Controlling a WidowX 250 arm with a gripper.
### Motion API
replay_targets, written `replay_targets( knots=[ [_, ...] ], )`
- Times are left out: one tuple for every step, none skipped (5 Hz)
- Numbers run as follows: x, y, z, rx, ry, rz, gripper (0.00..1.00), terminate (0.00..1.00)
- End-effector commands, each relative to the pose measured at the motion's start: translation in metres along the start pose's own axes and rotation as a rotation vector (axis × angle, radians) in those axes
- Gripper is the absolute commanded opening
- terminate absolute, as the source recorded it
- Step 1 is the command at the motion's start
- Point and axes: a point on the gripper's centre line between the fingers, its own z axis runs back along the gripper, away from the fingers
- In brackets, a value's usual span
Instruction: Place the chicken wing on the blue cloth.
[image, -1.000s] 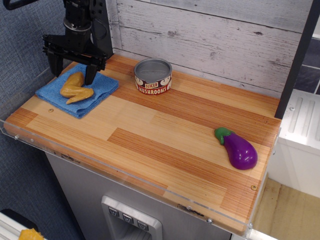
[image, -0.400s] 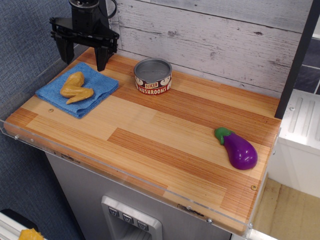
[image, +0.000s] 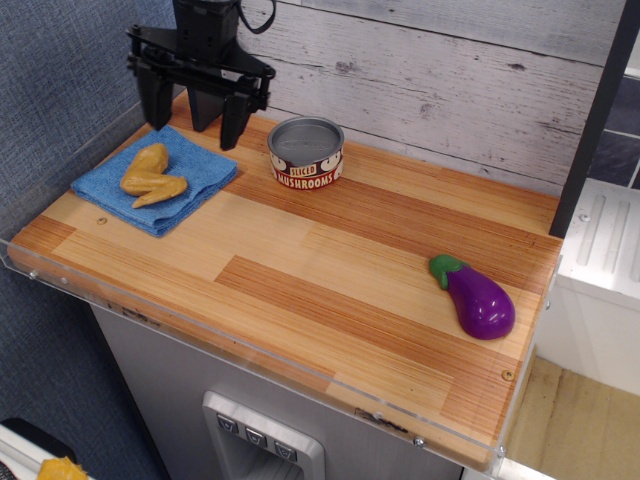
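The golden-yellow chicken wing (image: 150, 175) lies on the folded blue cloth (image: 200, 172) at the table's back left corner. My black gripper (image: 195, 125) hangs above the table just behind and to the right of the cloth, apart from the wing. Its two fingers are spread wide and hold nothing.
A tin can labelled sliced mushrooms (image: 306, 151) stands right of the cloth, close to the gripper. A purple toy eggplant (image: 476, 297) lies near the right edge. A whitewashed plank wall (image: 420, 70) runs behind the wooden table (image: 300, 270).
The gripper has risen off the cloth and moved to the right and back, leaving the wing on the cloth. The wing and cloth have not moved.
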Motion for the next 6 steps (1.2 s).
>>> replay_targets(
  knots=[
    [-0.069,0.014,0.048,-0.076,-0.05,0.079,1.0,0.0],
    [-0.089,0.029,0.049,-0.138,-0.065,0.001,1.0,0.0],
    [-0.1,0.029,0.046,-0.147,-0.052,-0.051,1.0,0.0],
    [-0.116,0.022,0.047,-0.158,-0.071,-0.114,1.0,0.0],
    [-0.116,0.022,0.047,-0.158,-0.071,-0.114,1.0,0.0],
    [-0.116,0.022,0.047,-0.158,-0.071,-0.114,1.0,1.0]
  ],
)
